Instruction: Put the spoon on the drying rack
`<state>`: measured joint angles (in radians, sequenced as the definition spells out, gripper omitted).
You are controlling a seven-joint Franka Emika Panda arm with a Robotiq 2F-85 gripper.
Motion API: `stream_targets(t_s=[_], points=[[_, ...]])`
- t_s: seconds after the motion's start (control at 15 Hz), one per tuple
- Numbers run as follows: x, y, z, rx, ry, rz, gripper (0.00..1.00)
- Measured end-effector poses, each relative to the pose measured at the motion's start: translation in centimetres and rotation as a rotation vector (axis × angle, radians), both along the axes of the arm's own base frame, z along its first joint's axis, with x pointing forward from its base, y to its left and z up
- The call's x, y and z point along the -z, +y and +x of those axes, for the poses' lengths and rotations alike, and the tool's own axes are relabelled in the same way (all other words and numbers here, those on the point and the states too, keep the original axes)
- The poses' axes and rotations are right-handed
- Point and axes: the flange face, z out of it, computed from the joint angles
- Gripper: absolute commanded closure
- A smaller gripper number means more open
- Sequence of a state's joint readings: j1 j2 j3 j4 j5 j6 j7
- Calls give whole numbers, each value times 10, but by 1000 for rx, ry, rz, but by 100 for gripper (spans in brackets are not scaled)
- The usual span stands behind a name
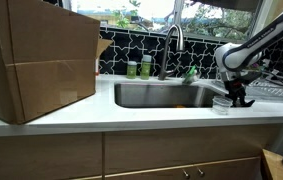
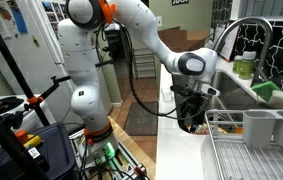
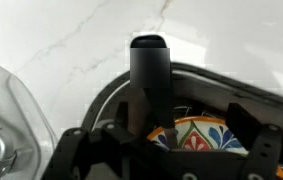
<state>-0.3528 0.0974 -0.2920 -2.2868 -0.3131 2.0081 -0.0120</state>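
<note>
Starting at the left, a big brown box (image 1: 36, 60) sits on the white counter (image 1: 81, 120), close to the front edge. I cannot see inside it. Next comes the steel sink (image 1: 156, 95) with its tap (image 1: 174, 40). Two green bottles (image 1: 132, 69) stand behind the sink.

At the right end of the sink, the gripper (image 1: 238, 98) reaches down inside the rim. In the wrist view a clear cup (image 3: 6, 110) sits on the left. Beside it, in the sink, is a white bowl (image 3: 196, 135) painted in bright colors. A dark handle, most likely the spoon (image 3: 148, 75), sticks up out of the bowl. The fingers (image 3: 81, 150) stand wide apart on each side of the handle and grip nothing.

The rack (image 2: 251, 155) is at the far right, near the gripper. It holds a grey tub (image 2: 261, 125). The spoon is in the bowl, not on the rack.

Bare white counter lies past the bowl. Only a thin strip runs in front of the sink.

I count one box, one sink, one tap, two bottles, one cup, one bowl, one spoon and one rack.
</note>
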Motion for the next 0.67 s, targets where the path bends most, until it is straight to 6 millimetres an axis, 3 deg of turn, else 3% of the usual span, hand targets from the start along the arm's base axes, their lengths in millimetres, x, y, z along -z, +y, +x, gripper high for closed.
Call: stream_targets(t_s=[0.33,0.6,0.67], points=[[20,-10,-1,5,59,18,0],[23,-12,3,2,85,23,10],[24,-12,4,-2,90,26,17]])
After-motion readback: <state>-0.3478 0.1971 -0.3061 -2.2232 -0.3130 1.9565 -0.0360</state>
